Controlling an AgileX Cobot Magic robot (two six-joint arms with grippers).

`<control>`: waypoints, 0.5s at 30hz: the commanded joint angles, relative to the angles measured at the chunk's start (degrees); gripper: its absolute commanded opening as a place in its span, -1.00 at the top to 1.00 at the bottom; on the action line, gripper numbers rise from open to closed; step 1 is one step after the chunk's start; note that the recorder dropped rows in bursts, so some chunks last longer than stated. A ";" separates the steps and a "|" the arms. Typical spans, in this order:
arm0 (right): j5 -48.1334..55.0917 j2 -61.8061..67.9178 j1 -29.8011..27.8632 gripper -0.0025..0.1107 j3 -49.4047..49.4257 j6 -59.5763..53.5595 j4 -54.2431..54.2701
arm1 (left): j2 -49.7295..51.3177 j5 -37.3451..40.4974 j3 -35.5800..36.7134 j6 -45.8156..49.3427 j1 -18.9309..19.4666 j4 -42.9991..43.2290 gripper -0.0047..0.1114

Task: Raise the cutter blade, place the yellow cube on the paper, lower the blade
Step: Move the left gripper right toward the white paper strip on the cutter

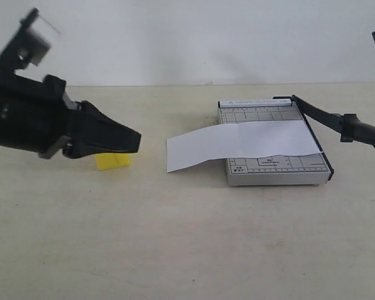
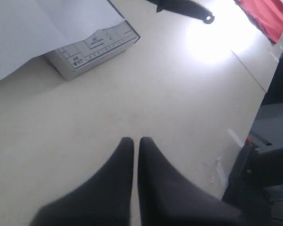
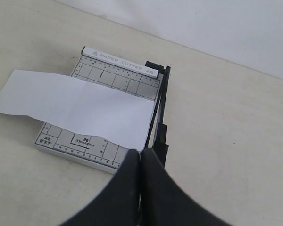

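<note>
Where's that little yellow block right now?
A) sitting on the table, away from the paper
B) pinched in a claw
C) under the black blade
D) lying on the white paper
A: the yellow block sits on the table to the left of the paper, partly hidden by the left gripper, which is shut on nothing.

We see the black cutter blade (image 1: 328,117) angled up from its hinge at the grey cutter board's (image 1: 269,169) far right corner, the wavy white paper (image 1: 244,147) lying across that board and overhanging its left edge, and the yellow cube (image 1: 112,161) on the table (image 1: 175,237) well to the left.
</note>
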 commanded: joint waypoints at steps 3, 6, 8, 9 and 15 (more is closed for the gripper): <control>0.05 -0.36 0.00 0.96 -0.33 1.73 -0.52 | 7.94 -3.25 -6.28 5.15 -1.31 1.26 0.84; -0.03 -0.36 0.00 0.96 -0.33 2.20 -0.37 | 8.50 -9.28 -10.67 2.78 -3.84 7.50 0.84; -0.03 -0.36 0.00 0.96 -0.33 2.37 -0.37 | 8.50 -14.83 -13.51 -0.54 -6.02 14.08 0.84; -0.03 -0.36 0.00 0.96 -0.33 2.37 -0.25 | 8.50 -17.89 -14.71 -3.13 -7.26 18.53 0.84; -0.58 -0.36 0.00 0.96 -0.33 3.41 -0.10 | 10.17 -28.78 -17.65 -21.52 -15.11 46.86 0.84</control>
